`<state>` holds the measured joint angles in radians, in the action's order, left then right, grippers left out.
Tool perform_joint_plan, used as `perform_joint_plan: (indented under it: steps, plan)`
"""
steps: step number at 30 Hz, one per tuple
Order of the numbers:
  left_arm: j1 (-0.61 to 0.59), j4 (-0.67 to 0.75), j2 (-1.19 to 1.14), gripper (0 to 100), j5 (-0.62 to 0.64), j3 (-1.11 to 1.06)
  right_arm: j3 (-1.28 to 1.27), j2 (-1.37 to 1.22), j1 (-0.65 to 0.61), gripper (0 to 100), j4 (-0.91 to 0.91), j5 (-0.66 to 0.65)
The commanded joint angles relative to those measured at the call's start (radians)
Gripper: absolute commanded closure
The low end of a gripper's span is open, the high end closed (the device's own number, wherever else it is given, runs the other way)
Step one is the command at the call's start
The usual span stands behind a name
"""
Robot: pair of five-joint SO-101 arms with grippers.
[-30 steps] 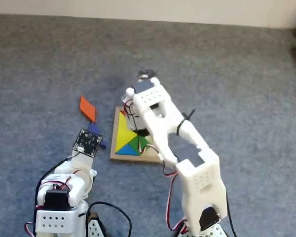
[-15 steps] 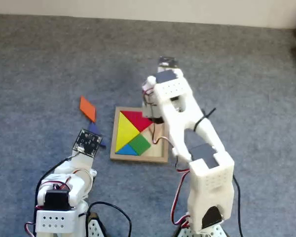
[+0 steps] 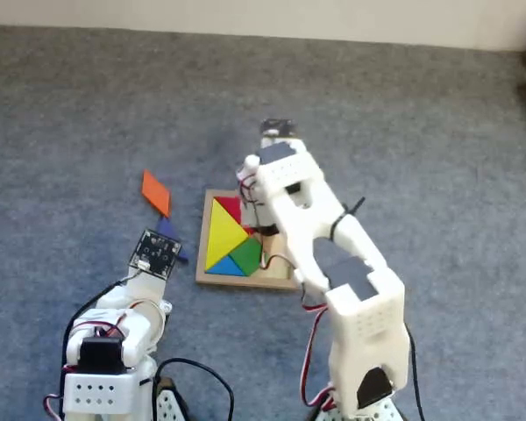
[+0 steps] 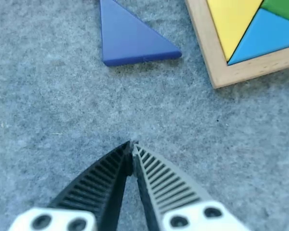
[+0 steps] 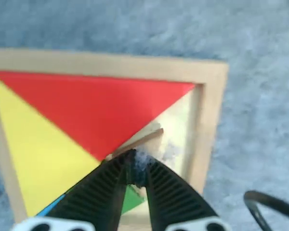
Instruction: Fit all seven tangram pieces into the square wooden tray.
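The square wooden tray (image 3: 238, 281) lies mid-table with a yellow triangle (image 3: 219, 232), a red triangle (image 3: 229, 209), a green piece (image 3: 245, 253) and a light blue piece (image 3: 225, 267) in it. My right arm (image 3: 300, 213) reaches over its right half. My right gripper (image 5: 134, 162) is shut, its tips low over the red triangle (image 5: 96, 106) beside bare tray floor (image 5: 180, 127). A dark blue triangle (image 4: 130, 38) lies on the carpet just outside the tray's corner (image 4: 216, 72). My left gripper (image 4: 131, 147) is shut and empty, short of that triangle. An orange parallelogram (image 3: 156, 192) lies farther left.
Grey carpet (image 3: 438, 140) covers the whole table, with open room to the right and at the back. My left arm's base (image 3: 96, 386) and the right arm's base (image 3: 368, 386) stand at the near edge, with a black cable (image 3: 202, 373) between them.
My right arm swung out to the back right corner of the tray, then came back left over its right half. The left arm has kept still.
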<state>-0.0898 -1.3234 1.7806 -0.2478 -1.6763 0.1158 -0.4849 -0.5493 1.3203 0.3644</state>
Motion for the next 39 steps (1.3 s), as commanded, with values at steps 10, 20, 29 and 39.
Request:
perform_joint_plan:
  steps: [10,20,29,39]
  plan:
    - [-0.008,-0.005,0.035,100,0.011,-0.021,-0.012,0.002,-0.081,99.3,0.016,-0.006]
    - [-0.008,-0.005,0.035,100,0.011,-0.021,-0.081,0.259,-0.077,99.3,0.007,-0.006]
    - [-0.008,-0.005,0.035,100,0.011,-0.021,-0.341,0.507,-0.073,99.3,-0.108,-0.011]
    - [-0.008,-0.005,0.035,100,0.011,-0.021,-0.725,0.938,0.012,99.3,-0.243,-0.011]
